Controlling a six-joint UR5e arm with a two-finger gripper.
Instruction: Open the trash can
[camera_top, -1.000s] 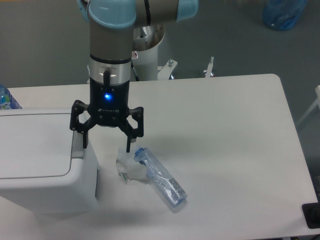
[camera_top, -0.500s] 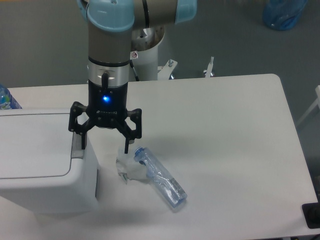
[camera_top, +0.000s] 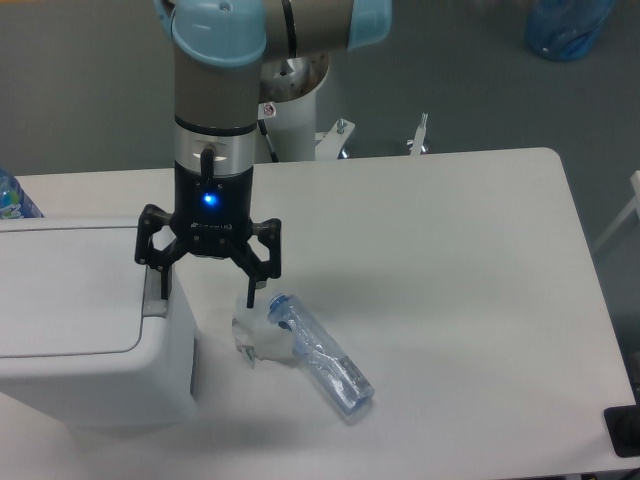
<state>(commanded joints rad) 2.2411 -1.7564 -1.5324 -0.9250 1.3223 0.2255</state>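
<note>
My tool hangs spread wide at the right edge of the trash can, lid flat, crushed bottle lying on the tabletop nearby.

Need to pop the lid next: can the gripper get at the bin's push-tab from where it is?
Probably yes. The open gripper hangs right at the bin's edge, one finger beside the grey tab, nothing between them. The bottle lies off to the other side.

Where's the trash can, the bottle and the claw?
trash can (camera_top: 65, 315), fixed camera, middle of its flat lid
bottle (camera_top: 322, 358), fixed camera, middle of its clear body
claw (camera_top: 205, 283), fixed camera, midway between its open fingertips
</note>
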